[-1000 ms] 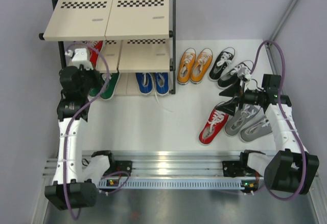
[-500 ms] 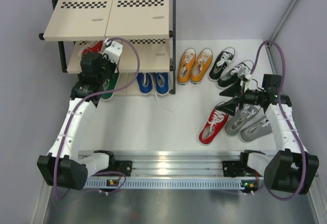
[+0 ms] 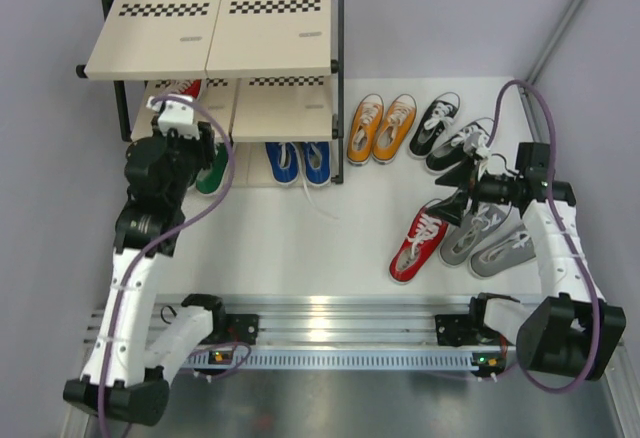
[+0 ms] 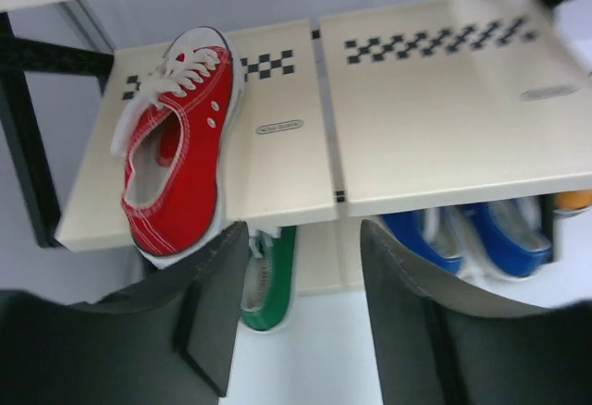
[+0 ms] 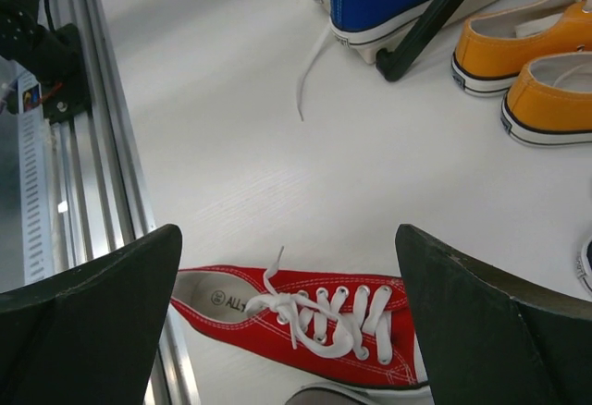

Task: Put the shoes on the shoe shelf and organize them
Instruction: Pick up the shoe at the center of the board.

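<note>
the left claw (image 4: pixel 303 239) is hovering spread and empty just in front of the shoe shelf (image 4: pixel 435 118), where one red shoe (image 4: pixel 180 146) is lying on the middle tier's left board, toe toward the back; the right claw (image 5: pixel 287 234) is hanging wide apart, holding nothing, above the other red shoe (image 5: pixel 314 326) on the tabletop (image 5: pixel 231 146)

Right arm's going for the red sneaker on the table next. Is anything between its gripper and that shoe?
Nothing visible. The right gripper hangs open above the red sneaker, which shows unobstructed between the fingers in the wrist view. A grey sneaker lies close beside it, not in the path.
</note>
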Robot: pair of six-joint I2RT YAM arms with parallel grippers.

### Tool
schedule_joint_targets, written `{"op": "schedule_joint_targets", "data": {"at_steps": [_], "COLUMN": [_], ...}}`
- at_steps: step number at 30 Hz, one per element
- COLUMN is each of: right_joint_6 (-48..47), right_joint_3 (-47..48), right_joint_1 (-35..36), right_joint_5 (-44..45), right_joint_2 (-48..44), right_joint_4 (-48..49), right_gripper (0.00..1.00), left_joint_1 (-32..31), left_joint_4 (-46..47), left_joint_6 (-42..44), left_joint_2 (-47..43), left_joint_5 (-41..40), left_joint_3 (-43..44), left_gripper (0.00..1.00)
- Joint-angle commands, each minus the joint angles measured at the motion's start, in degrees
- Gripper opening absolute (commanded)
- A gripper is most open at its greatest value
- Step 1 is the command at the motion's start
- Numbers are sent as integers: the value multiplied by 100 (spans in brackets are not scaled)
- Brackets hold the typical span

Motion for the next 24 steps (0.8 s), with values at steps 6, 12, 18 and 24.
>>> {"op": "schedule_joint_targets", "data": {"at_steps": [6,12,18,24], "right_joint_6": [-1847,-2315,-745,189], "right_joint_3": [845,433,-60,-95], "right_joint_1": [20,511,1795,1726], "right_joint_5": [1364,2569,3923,4293], "right_joint_2": [98,-16,-78,405], "right_joint_4": [-1749,-1919,-347,594], "right_gripper": [99,99,99,99], "left_joint_1": [-25,-25,-252,-1806], "left_joint_4": [-1010,-958,-870,-581], "left_joint_6": [-2462,-3447,-3975,-4343], "left_joint_2": [-973,-1527,-1467,-1011], "left_joint_5": [1701,2896,3436,2233], "left_joint_3": [-848,-1630,-2079,-2229], "left_gripper": [73,75,75,75]}}
